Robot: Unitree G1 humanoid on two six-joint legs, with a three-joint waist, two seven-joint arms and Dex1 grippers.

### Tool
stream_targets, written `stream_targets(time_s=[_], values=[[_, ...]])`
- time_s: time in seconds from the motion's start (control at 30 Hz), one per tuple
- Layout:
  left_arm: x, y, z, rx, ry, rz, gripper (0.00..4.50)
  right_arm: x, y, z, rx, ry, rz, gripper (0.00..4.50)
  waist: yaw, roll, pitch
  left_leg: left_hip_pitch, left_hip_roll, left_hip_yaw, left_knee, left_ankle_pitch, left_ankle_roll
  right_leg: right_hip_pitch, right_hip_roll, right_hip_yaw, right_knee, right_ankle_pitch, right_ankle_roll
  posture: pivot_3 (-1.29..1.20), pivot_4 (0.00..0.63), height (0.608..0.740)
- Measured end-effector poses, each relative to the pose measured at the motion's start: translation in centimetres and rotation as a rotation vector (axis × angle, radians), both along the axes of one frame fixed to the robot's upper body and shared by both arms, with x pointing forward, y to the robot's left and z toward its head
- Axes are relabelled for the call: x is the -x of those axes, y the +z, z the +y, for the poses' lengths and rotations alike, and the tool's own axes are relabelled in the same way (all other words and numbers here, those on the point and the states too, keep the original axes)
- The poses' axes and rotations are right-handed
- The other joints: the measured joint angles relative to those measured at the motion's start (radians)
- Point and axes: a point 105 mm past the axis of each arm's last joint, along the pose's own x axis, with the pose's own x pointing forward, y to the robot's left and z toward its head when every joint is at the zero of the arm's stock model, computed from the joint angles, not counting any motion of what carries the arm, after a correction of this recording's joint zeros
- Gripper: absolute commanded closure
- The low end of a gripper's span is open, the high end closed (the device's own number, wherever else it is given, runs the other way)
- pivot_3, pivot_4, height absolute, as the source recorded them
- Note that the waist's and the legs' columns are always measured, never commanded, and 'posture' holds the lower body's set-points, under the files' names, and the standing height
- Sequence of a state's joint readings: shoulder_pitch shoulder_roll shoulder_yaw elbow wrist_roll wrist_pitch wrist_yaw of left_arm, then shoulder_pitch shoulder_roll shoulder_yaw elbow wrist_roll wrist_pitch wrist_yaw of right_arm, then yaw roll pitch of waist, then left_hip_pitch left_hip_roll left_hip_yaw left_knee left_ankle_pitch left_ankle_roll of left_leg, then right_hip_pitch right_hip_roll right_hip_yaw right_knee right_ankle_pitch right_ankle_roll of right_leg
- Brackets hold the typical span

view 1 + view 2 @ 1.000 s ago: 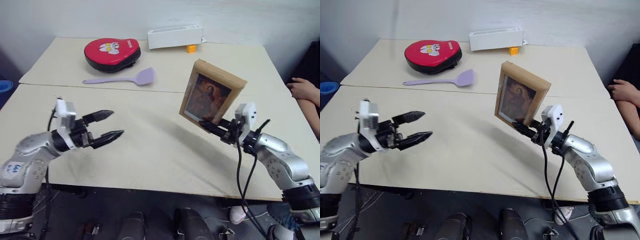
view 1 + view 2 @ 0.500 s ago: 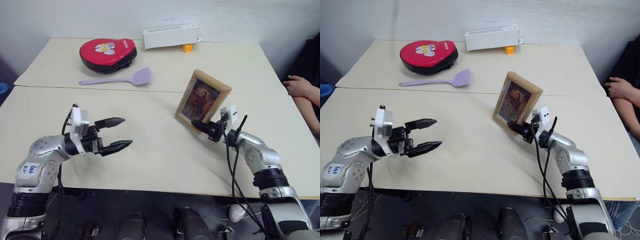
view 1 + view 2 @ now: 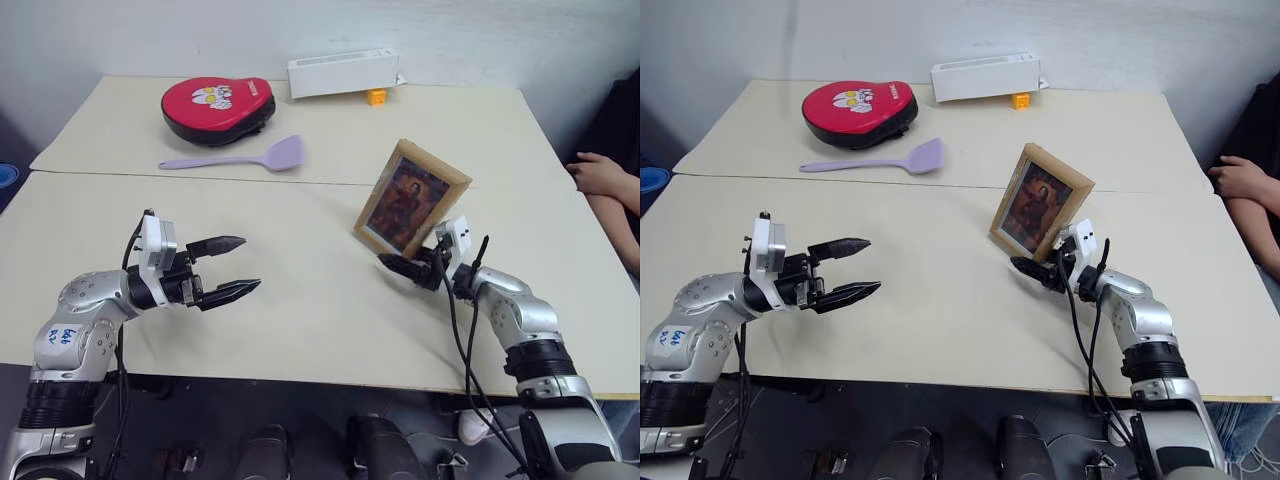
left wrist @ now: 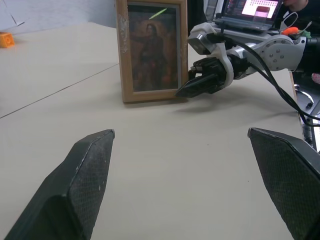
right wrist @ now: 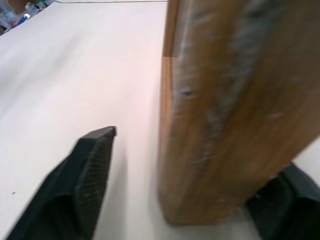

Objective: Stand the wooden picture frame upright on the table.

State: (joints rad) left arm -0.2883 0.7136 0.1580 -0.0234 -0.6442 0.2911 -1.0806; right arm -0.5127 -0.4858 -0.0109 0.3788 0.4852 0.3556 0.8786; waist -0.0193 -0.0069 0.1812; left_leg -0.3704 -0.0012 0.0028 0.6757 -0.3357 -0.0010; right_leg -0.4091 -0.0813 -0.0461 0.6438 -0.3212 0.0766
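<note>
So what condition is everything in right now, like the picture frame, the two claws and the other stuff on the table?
wooden picture frame: standing upright on the table, picture facing the robot.
right gripper: open, fingers either side of the frame's lower edge.
left gripper: open, holding nothing, above the table.
purple spatula: lying flat.
red pad: lying flat.
white box: lying on its long side at the far edge.
</note>
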Motion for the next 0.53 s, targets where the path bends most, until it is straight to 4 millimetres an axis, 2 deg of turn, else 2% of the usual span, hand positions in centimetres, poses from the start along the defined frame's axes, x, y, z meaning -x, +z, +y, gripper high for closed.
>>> stream_targets(time_s=[0.1,0.17,0.27,0.37,0.4,0.53], values=[[0.0,-0.2,0.2,-0.016,0.005,-0.004,0.0,1.1,-0.1,-1.7,0.046,-0.004,-0.01,0.04,0.016,0.0,0.0,0.0,0.0,0.0,0.0,0.0,0.001,0.0,0.0,0.0,-0.001,0.0,0.0,0.0,0.15,0.74],[-0.1,-0.8,1.2,-0.047,0.039,-0.003,0.0,2.2,-0.2,-3.1,0.068,-0.009,-0.016,0.04,0.021,0.0,0.0,-0.001,-0.001,0.0,-0.001,0.0,0.001,0.0,0.0,0.0,-0.002,0.0,0.0,0.0,0.15,0.74],[0.2,-3.3,4.4,-0.187,0.153,0.013,0.0,5.4,0.1,-5.9,0.17,0.013,-0.109,0.04,0.021,0.0,0.0,0.0,-0.001,0.001,-0.006,0.0,0.001,-0.001,0.0,0.0,-0.003,0.0,0.0,0.0,0.15,0.74],[1.5,-5.9,7.5,-0.362,0.23,0.029,0.0,8.8,1.0,-8.2,0.4,0.063,-0.291,0.04,0.016,0.0,0.0,0.002,0.0,0.003,-0.01,0.0,0.001,-0.001,0.002,0.001,-0.007,0.0,0.0,0.0,0.15,0.74],[1.9,-6.3,8.3,-0.39,0.246,0.033,0.0,9.6,1.4,-8.5,0.445,0.083,-0.35,0.04,0.014,0.0,0.0,0.002,0.0,0.004,-0.01,0.0,0.001,0.0,0.002,0.001,-0.007,0.0,0.0,0.0,0.15,0.74],[2.4,-6.4,9.1,-0.412,0.271,0.012,0.0,11.6,2.4,-8.5,0.476,0.182,-0.497,0.04,0.016,-0.001,0.0,0.008,0.001,0.004,-0.01,-0.002,0.006,0.004,0.001,0.002,-0.006,0.001,0.001,0.0,0.15,0.74]])
